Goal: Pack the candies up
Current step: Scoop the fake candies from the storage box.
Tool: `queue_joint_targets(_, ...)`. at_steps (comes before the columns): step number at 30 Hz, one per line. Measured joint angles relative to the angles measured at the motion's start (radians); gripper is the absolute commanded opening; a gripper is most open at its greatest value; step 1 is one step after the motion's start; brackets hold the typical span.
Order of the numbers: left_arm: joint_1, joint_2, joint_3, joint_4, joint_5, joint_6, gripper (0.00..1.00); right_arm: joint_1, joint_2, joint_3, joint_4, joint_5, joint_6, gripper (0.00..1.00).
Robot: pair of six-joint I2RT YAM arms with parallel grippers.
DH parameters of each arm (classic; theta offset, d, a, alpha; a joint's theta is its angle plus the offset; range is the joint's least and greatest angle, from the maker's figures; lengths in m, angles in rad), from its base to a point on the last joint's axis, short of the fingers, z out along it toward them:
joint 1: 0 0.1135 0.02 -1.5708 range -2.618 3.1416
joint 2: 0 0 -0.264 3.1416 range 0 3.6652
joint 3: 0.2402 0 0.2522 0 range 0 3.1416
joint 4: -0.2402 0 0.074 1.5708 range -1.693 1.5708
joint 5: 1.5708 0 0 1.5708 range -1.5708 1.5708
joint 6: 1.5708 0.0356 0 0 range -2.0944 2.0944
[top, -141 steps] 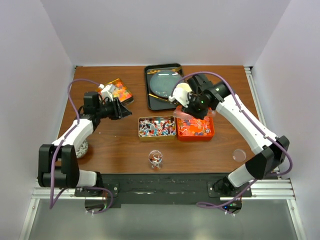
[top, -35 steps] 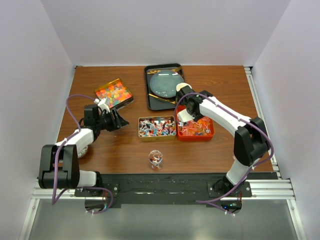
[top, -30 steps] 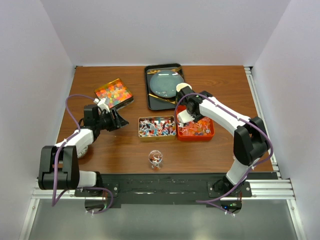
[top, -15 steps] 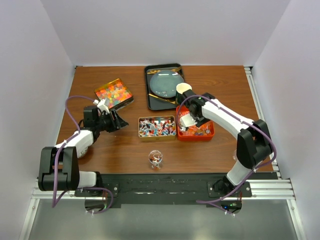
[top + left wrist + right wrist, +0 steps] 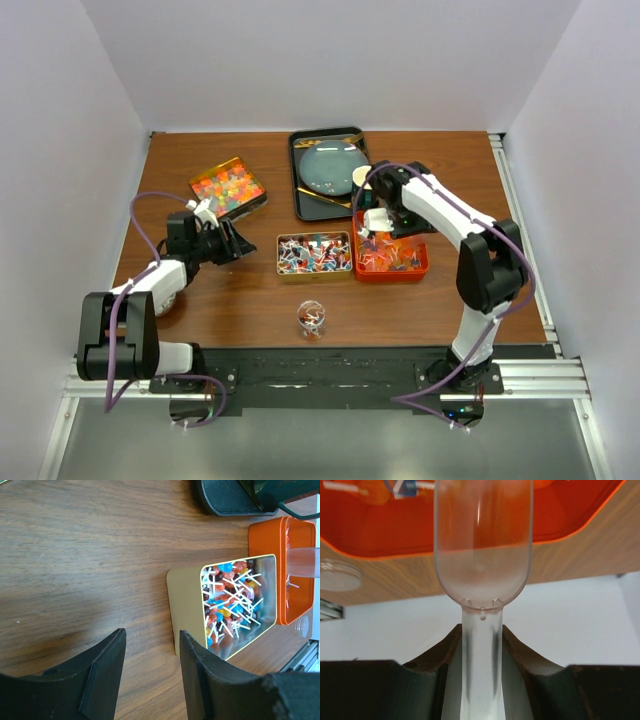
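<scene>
- Clear plastic scoop (image 5: pixel 482 545) hangs over the orange tray (image 5: pixel 265 540), its handle pinched between the pressed-together fingers of the right gripper (image 5: pixel 481 632). The bowl looks empty, though the tray's colour shows through it.
- Over the last few seconds the right arm has folded in from a long reach. Its wrist has turned and the scoop has slid to the tray's far right part.
- My reading is that this is lining up for a fresh dip, not carrying a load away.
- The candies (image 5: pixel 232 605) on sticks fill the gold tin (image 5: pixel 185 610) and lie scattered in the orange tray. A few sit in the small clear jar (image 5: pixel 311 316) near the front edge.
- Jelly pieces fill the tin (image 5: pixel 229 186) at the far left.
- The left gripper (image 5: pixel 152 645) is half spread and empty, low over bare wood left of the gold tin. It has drawn back from the jelly tin and has not moved in the past second.
- With so few candies in the jar, packing seems barely begun.
</scene>
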Motion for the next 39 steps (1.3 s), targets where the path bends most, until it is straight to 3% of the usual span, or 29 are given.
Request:
queue_joint_targets(8, 0.005, 0.008, 0.000, 0.000, -0.003, 0.000, 0.52, -0.029, 0.113, 0.038, -0.027, -0.100, 0.157, 0.00)
queue_joint_targets(25, 0.037, 0.033, 0.000, 0.000, -0.003, -0.001, 0.52, 0.035, 0.249, 0.222, -0.106, -0.121, 0.424, 0.00)
queue_joint_targets(35, 0.044, 0.033, 0.000, -0.005, -0.008, 0.000, 0.51, 0.068, 0.319, 0.269, -0.086, -0.228, 0.571, 0.00)
queue_joint_targets(39, 0.048, 0.033, 0.001, -0.016, -0.012, 0.000, 0.51, 0.067, 0.281, 0.212, -0.013, -0.264, 0.596, 0.00)
